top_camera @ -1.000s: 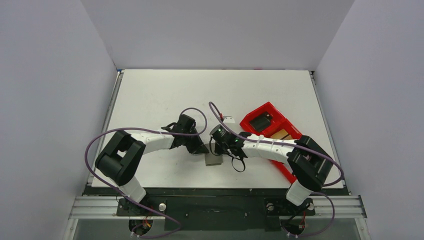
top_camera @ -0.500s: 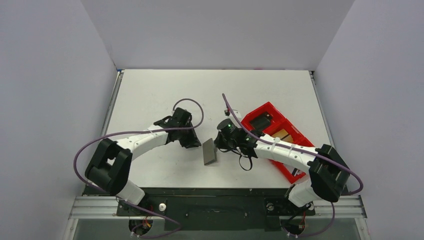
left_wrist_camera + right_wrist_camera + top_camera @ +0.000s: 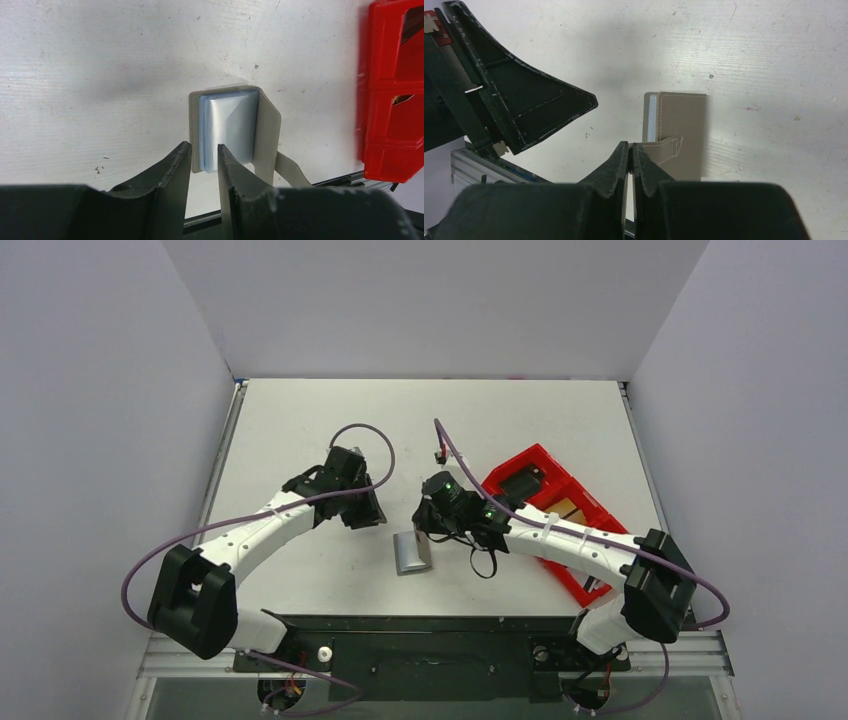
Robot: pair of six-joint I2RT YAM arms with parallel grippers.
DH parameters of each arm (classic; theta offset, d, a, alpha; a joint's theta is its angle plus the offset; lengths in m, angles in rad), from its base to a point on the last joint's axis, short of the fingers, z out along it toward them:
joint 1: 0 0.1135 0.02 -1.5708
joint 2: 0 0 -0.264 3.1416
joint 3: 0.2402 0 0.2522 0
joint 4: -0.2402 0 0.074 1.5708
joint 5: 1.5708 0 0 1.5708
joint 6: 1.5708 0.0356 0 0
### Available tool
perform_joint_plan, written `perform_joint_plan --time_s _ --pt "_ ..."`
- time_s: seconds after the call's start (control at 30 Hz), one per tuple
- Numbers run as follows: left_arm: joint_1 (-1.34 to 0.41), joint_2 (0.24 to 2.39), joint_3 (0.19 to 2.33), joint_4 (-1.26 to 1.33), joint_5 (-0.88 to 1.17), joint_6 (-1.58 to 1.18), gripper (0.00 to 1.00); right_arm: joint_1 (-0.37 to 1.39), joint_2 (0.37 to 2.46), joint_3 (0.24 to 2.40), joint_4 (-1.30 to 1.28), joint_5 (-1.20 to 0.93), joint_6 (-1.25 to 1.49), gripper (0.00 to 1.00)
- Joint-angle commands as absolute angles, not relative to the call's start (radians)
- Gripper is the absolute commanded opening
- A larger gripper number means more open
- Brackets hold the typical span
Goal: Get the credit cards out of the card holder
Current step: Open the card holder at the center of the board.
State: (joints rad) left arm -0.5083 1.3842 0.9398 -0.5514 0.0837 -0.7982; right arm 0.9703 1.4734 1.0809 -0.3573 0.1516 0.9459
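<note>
The grey card holder (image 3: 410, 552) lies near the table's front edge with its cover partly raised. Blue-grey pockets (image 3: 227, 131) show inside it in the left wrist view. No credit cards show in the pockets. My right gripper (image 3: 426, 531) (image 3: 630, 145) is shut on the card holder's tab (image 3: 665, 148) and holds the cover (image 3: 681, 127) up. My left gripper (image 3: 371, 517) (image 3: 202, 146) is to the left of the card holder. Its jaws stand a little apart with nothing between them. One tan card (image 3: 563, 508) lies in the red tray.
A long red plastic tray (image 3: 540, 502) (image 3: 392, 95) sits to the right of the card holder, under my right arm. It holds a black block (image 3: 522, 483). The table's front edge (image 3: 330, 177) runs just beyond the card holder.
My left gripper has opened, let go of the card holder and drawn back to the left. My right gripper has shifted the card holder slightly left, and its cover now stands raised.
</note>
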Motion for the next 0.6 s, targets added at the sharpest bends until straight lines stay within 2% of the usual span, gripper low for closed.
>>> perform_joint_plan --time_s 0.0,0.23,0.57 --pt "-0.502 1.356 0.951 -0.554 0.104 -0.754 0.24 0.976 1.499 1.117 -0.371 0.175 0.955 0.00" --pt "-0.518 1.394 0.939 -0.523 0.150 -0.732 0.24 0.964 1.465 1.074 -0.435 0.244 0.960 0.00" --pt "-0.625 1.483 0.939 -0.462 0.154 -0.779 0.24 0.890 1.429 0.868 -0.451 0.311 0.956 0.00"
